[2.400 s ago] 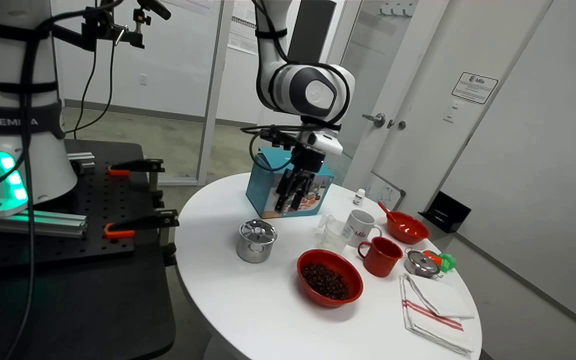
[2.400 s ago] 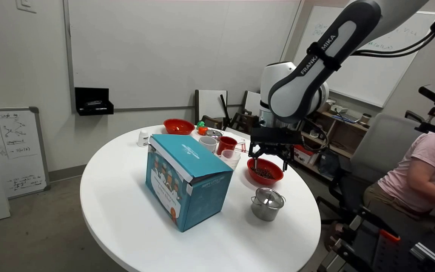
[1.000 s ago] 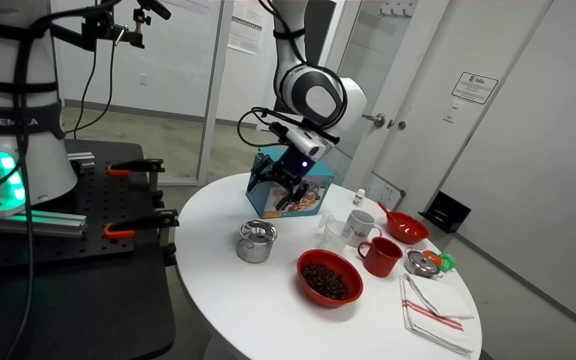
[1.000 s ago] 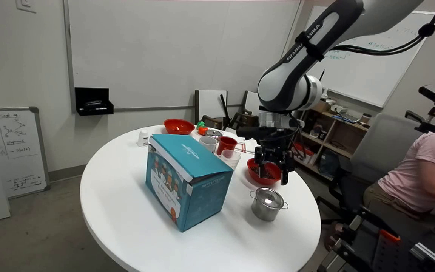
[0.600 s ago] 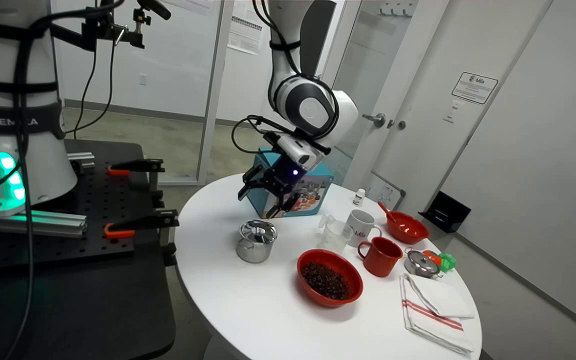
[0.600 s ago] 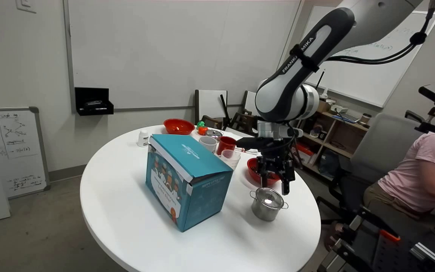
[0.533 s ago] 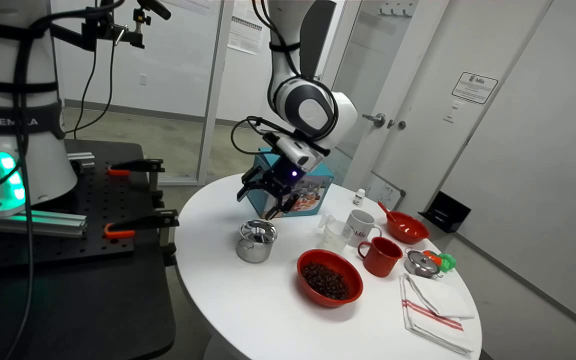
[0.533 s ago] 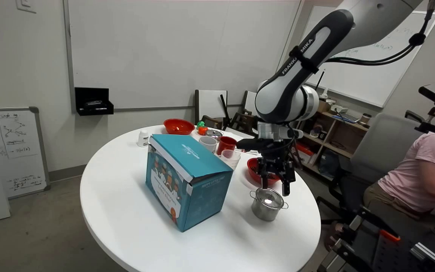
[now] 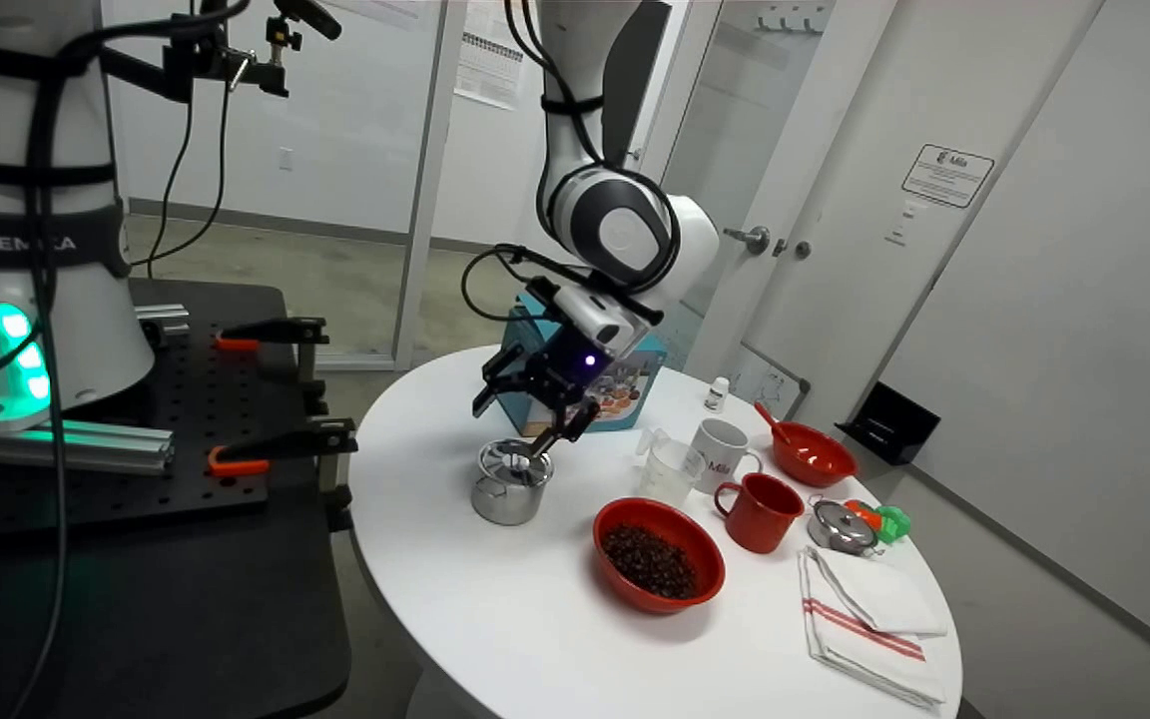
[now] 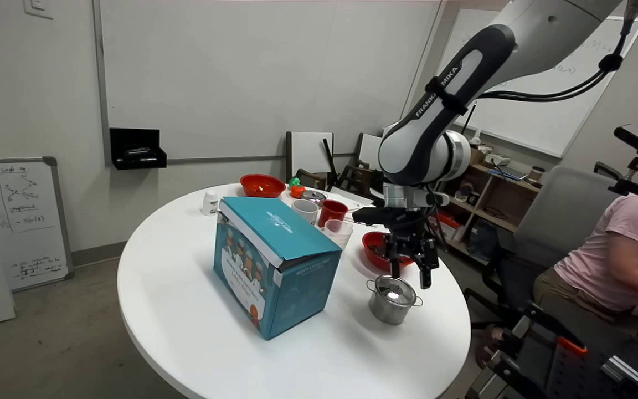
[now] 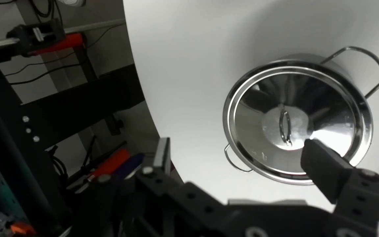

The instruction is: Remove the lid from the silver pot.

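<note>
The silver pot [image 9: 507, 504] is a small shiny steel cylinder with wire side handles. It stands upright on the white table [image 9: 555, 629] and also shows in an exterior view [image 10: 389, 311]. Its lid [image 11: 255, 131] sits on the mouth and has a thin upright wire loop [image 11: 285, 128] in its middle. My gripper [image 9: 510, 424] is open and tilted above the pot. In the wrist view the gripper [image 11: 236, 144] has one finger overlapping the lid beside the loop and the other well outside the rim. Nothing is between the fingers. I cannot tell whether the fingertip touches the lid.
A red bowl [image 9: 625, 591] of dark beans stands near the pot. A teal box [image 10: 280, 271] stands behind. A clear cup [image 9: 670, 476], a white mug [image 9: 715, 454], a red mug [image 9: 760, 514], another steel pot [image 9: 843, 529] and folded towels [image 9: 874, 609] are farther off.
My gripper has turned, tilted and come down to just above the pot. In the last half second it dropped slightly, and one fingertip now overlaps the lid in view. The pot has barely moved.
</note>
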You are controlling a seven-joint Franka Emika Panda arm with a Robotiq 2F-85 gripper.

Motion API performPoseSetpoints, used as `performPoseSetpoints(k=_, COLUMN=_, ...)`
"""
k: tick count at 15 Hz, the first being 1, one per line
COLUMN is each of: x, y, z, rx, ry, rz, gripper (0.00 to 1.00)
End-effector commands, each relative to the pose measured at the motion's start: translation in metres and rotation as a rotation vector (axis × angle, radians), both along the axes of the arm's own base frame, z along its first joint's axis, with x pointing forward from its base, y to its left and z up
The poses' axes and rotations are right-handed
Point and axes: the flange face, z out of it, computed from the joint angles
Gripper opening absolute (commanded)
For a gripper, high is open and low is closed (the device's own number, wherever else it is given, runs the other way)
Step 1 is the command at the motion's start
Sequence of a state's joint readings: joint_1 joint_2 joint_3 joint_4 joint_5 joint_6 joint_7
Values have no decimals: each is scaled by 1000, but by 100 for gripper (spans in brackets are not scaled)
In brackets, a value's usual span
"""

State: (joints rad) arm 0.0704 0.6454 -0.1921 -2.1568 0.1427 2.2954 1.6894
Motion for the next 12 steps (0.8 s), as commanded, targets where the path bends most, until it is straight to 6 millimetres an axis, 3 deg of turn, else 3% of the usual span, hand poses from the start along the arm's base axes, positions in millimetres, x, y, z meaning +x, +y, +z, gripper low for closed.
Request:
performPoseSetpoints(k=1, x=9, y=-11, z=-3, rx=-27, ry=-10, rz=14, gripper=100)
performPoseSetpoints(k=12, x=32, y=-16, z=-25, rx=-18, ry=4, rz=53, gripper=100)
